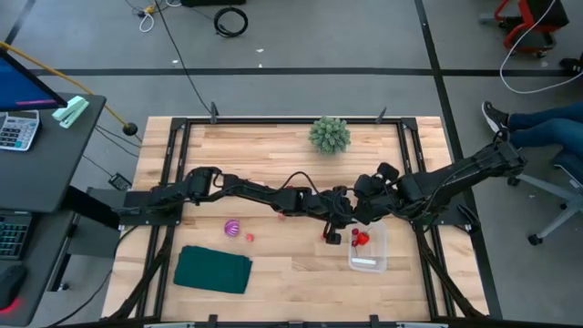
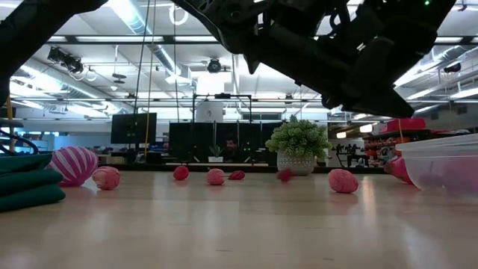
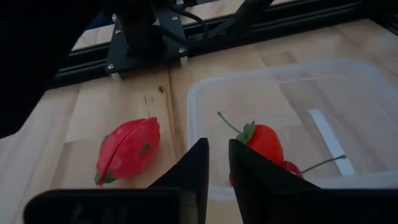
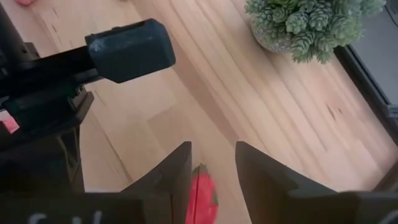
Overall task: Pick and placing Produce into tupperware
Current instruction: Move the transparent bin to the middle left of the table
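Observation:
The clear tupperware [image 1: 369,251] sits at the table's near right and holds small red pieces [image 1: 362,239], one with a green stem [image 3: 264,142]. A larger red piece [image 3: 127,149] lies on the wood just beyond the tub's far edge. My left gripper [image 3: 217,158] hovers over the tub's left rim, its fingers a narrow gap apart and holding nothing. My right gripper [image 4: 212,152] hangs open just beyond the tub's far edge. A red piece with a green edge [image 4: 202,193] shows in its gap. The purple-striped ball [image 1: 233,227] and red berries [image 2: 215,176] lie on the table. My right gripper has the red piece [image 4: 202,193] in its gap beside one finger, and wood shows between the piece and the other finger. I cannot tell whether it touches the piece.
The green bushy plant [image 1: 329,135] stands at the far middle. The dark green folded cloth [image 1: 213,270] lies at the near left. Both arms meet over the table's middle right, close to each other. Bare wood lies along the near edge between cloth and tub.

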Controlling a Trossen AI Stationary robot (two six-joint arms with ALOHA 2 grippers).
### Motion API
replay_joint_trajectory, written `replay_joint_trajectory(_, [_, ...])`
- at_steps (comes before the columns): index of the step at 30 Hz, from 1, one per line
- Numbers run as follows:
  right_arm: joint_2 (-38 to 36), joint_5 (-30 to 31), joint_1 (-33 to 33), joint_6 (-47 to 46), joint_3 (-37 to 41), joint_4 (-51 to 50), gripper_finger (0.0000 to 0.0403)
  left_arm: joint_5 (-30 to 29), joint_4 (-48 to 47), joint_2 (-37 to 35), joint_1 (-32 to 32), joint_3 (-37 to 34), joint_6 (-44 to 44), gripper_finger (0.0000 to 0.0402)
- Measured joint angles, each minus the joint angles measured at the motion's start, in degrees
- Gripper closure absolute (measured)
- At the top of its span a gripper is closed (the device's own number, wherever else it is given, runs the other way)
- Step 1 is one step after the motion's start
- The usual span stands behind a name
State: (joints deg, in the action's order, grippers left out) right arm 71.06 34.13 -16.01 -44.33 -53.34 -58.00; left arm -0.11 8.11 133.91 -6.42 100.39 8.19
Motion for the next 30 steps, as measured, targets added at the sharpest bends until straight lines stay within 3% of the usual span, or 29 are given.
replay_joint_trajectory(11, [0.01, 1.13, 0.22, 0.38, 0.37, 0.78, 0.0270, 0.36, -3.25, -0.66, 1.15, 0.01, 1.91, 0.0313])
replay_joint_trajectory(17, [0.05, 3.69, 0.30, 0.62, 0.29, 1.67, 0.0270, -1.56, -16.02, -4.92, 2.14, 0.07, 3.03, 0.0323])
replay_joint_trajectory(24, [-0.36, -11.09, 0.17, -7.80, 0.26, -0.06, 0.0289, -7.55, -34.52, -12.75, 4.98, 0.04, 8.82, 0.0355])
replay_joint_trajectory(27, [-0.41, -16.96, 0.12, -13.14, 0.26, -1.68, 0.0323, -11.22, -42.42, -17.04, 6.94, 0.04, 9.35, 0.0387])
replay_joint_trajectory(30, [-0.41, -20.59, -0.98, -17.87, 0.29, -3.80, 0.0373, -12.43, -49.34, -21.83, 9.09, 0.12, 9.55, 0.0394])
